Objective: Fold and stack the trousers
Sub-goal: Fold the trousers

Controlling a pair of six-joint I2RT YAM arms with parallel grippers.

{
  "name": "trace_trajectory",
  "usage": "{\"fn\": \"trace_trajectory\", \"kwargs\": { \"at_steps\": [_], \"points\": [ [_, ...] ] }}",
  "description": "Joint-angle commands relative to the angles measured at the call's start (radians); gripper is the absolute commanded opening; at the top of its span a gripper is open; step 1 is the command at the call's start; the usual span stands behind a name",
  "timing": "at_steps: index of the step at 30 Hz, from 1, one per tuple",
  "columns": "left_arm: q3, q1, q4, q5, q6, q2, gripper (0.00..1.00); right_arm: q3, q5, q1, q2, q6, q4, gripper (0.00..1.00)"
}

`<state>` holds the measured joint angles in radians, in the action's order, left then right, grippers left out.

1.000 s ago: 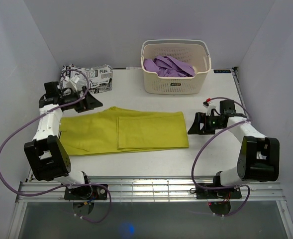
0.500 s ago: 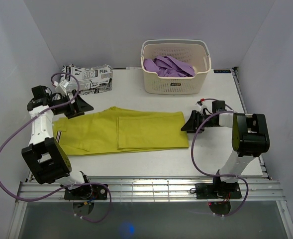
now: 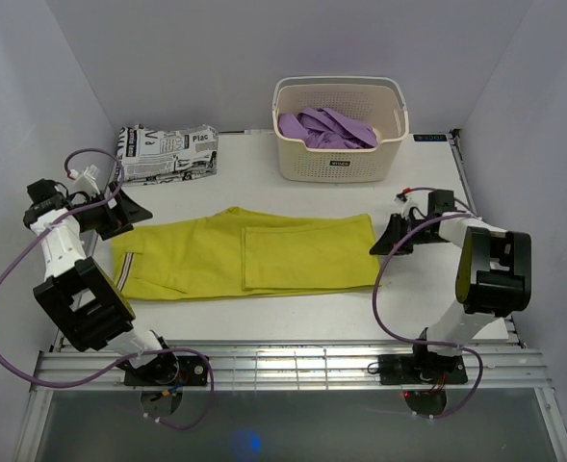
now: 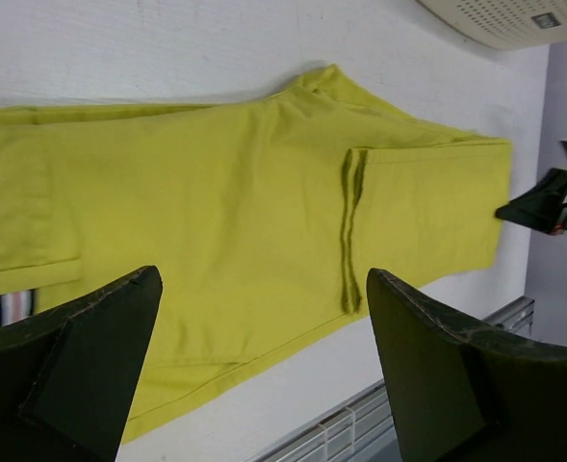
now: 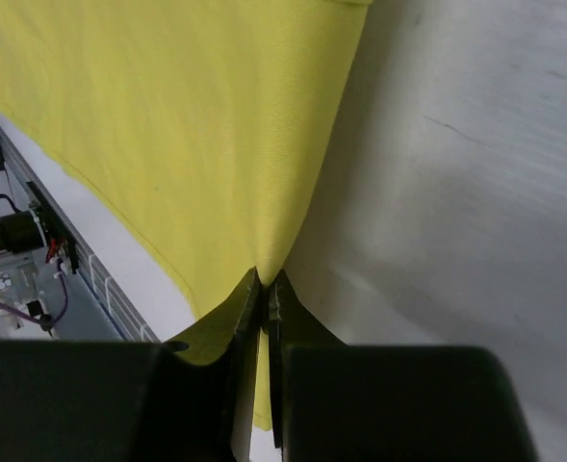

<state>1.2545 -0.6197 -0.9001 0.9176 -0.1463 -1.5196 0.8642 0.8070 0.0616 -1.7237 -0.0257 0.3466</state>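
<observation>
Yellow-green trousers (image 3: 244, 255) lie flat across the table, with the legs folded back over themselves on the right half. My right gripper (image 3: 391, 243) is at their right end, shut on the cloth's edge. In the right wrist view the thin yellow fabric (image 5: 187, 115) runs into the pinched jaws of the right gripper (image 5: 264, 284). My left gripper (image 3: 119, 217) hovers open beyond the waistband end on the left. In the left wrist view the trousers (image 4: 244, 192) spread out below the wide-apart jaws of the left gripper (image 4: 264, 279), which touch nothing.
A cream basket (image 3: 339, 164) holding purple clothing (image 3: 326, 127) stands at the back centre. A folded black-and-white printed cloth (image 3: 167, 149) lies at the back left. A metal rail (image 3: 283, 361) runs along the near table edge.
The right gripper shut on the trousers' right edge and drew the whole garment a little to the right. The left arm pulled back to the left, still open.
</observation>
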Motion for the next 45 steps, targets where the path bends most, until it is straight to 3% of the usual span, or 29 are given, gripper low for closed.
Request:
{"fn": "trace_trajectory", "kwargs": {
  "at_steps": [1, 5, 9, 13, 17, 22, 33, 35, 36, 41, 42, 45],
  "points": [
    [-0.01, 0.0, -0.034, -0.078, -0.126, 0.036, 0.98, 0.131, -0.016, 0.136, 0.124, -0.164, 0.246, 0.08],
    [-0.079, -0.002, -0.031, -0.127, -0.251, 0.068, 0.97, 0.257, 0.056, 0.3, 0.165, -0.363, 0.469, 0.08],
    [-0.164, 0.0, -0.019, -0.157, -0.314, 0.085, 0.89, 0.386, 0.144, 0.44, 0.133, -0.471, 0.67, 0.08],
    [-0.22, 0.002, -0.022, -0.116, -0.331, 0.067, 0.86, 0.386, 0.265, 0.446, 0.145, -0.468, 0.73, 0.08],
    [-0.259, 0.061, -0.031, -0.039, -0.314, 0.018, 0.82, 0.305, 0.316, 0.396, 0.214, -0.329, 0.611, 0.08],
    [-0.326, 0.184, 0.073, 0.045, -0.199, -0.037, 0.79, 0.25, 0.307, 0.301, 0.286, -0.122, 0.418, 0.08],
    [-0.337, 0.369, 0.274, 0.014, 0.01, -0.181, 0.7, 0.168, 0.238, 0.032, 0.374, 0.223, 0.042, 0.08],
    [-0.336, 0.385, 0.314, -0.011, 0.04, -0.212, 0.65, 0.162, 0.221, -0.005, 0.366, 0.259, -0.027, 0.08],
    [-0.333, 0.399, 0.32, -0.037, 0.047, -0.224, 0.56, 0.162, 0.215, -0.037, 0.365, 0.298, -0.053, 0.08],
    [-0.311, 0.425, 0.331, -0.037, 0.073, -0.29, 0.38, 0.17, 0.184, -0.155, 0.326, 0.432, -0.217, 0.08],
    [-0.31, 0.431, 0.331, -0.028, 0.076, -0.306, 0.25, 0.195, 0.167, -0.196, 0.313, 0.444, -0.245, 0.08],
    [-0.314, 0.448, 0.329, -0.036, 0.086, -0.329, 0.03, 0.243, 0.144, -0.271, 0.259, 0.496, -0.315, 0.08]
  ]
}}
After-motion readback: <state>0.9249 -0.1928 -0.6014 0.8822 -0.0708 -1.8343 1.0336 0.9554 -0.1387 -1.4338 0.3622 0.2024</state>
